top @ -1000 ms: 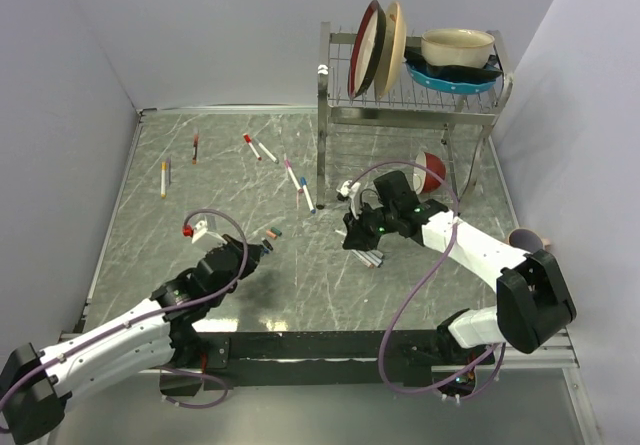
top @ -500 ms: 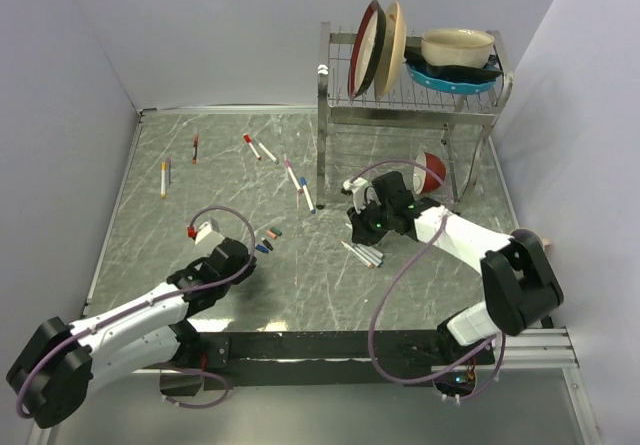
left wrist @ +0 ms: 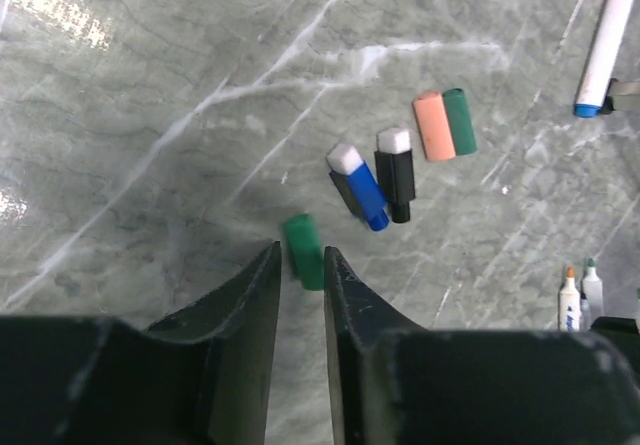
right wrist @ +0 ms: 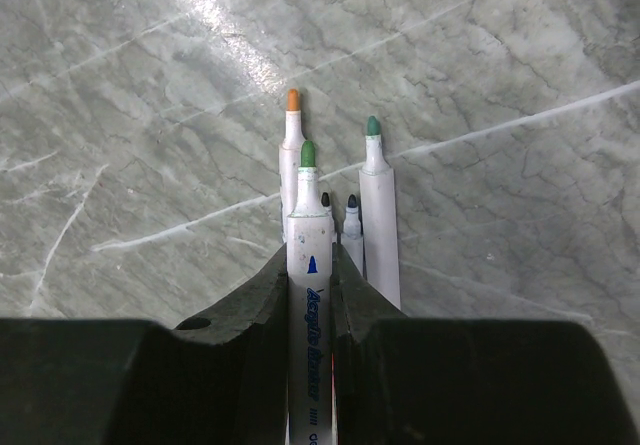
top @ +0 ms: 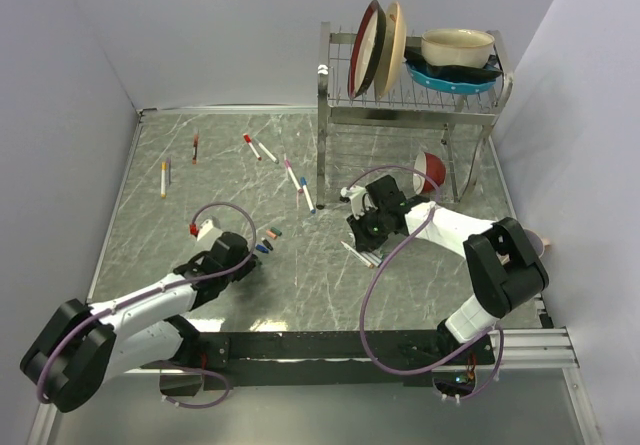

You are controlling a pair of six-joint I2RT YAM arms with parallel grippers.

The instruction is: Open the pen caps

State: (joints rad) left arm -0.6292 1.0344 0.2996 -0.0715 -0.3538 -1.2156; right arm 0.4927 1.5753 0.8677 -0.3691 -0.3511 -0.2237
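— Where's the green cap [left wrist: 303, 243]?
— On the table beside the loose caps [left wrist: 396, 177], between the left gripper [left wrist: 301, 255]'s narrow jaws. Gripped or loose, I can't tell.
— The right gripper [right wrist: 308, 265]?
— Pinching the uncapped green marker [right wrist: 308, 210] over the bare pens [right wrist: 379, 215], probably to park it there.

"Acrylic" in blue print along the white pen barrel [right wrist: 310, 300], remainder blurred

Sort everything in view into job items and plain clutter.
Job: green cap, blue cap, black cap, pink cap, dark green cap, green-tipped pen, uncapped pens, capped pens.
Clutter: dish rack, plates, cream bowl, red bowl.
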